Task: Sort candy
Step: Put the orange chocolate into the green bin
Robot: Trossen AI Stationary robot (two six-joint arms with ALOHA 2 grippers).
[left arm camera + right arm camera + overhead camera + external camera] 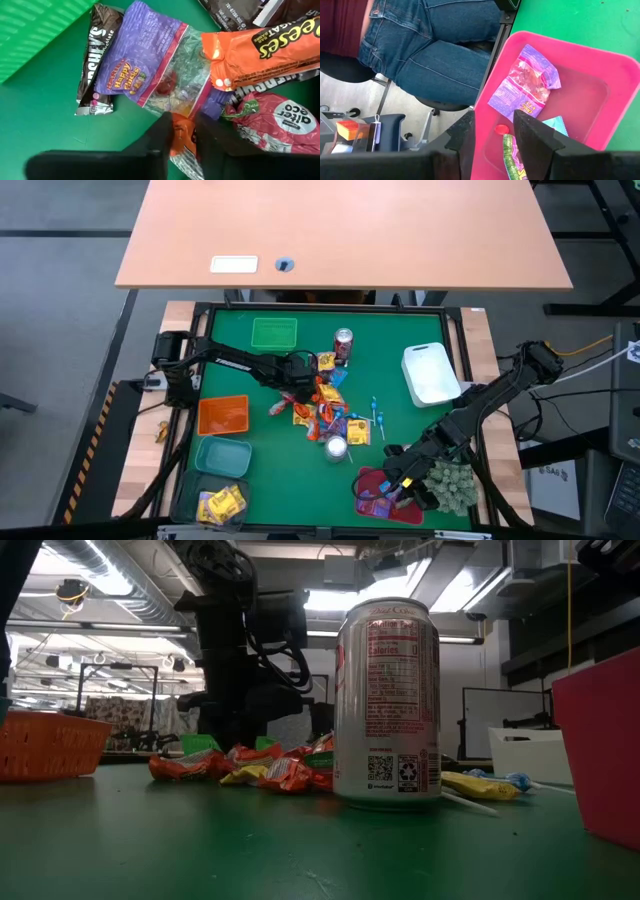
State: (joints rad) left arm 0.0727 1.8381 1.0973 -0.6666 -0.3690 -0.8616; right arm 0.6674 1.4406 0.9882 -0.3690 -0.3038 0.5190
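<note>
The candy lies in a loose pile [320, 405] at the middle of the green mat. The left wrist view shows a purple-and-clear bag [145, 60], a dark chocolate bar [95, 60], an orange packet [265, 47] and a pink packet [272, 122]. My left gripper [300, 385] is down on the pile's far left side, shut on a small orange-wrapped candy [181, 137]. My right gripper [495, 132] hangs open over the pink tray [585, 95]. The tray holds a purple bag [522, 87] and other candy. My left gripper pinches the small orange wrapper [182, 131] between its two fingers [162, 135]. It comes steeply from above. The wrapper lies on the pile beside the clear end of the purple bag. The fingers hide the rest of it, so I cannot tell which part they have.
Green [273, 332], orange [222, 415] and teal [222, 455] bins and one with yellow candy [222, 502] line the left side. A white bin [430, 372] and a spiky plant [452, 480] stand on the right. Two cans [343, 345] [336, 447] flank the pile. A seated person's jeans [435, 45] show beyond the table.
</note>
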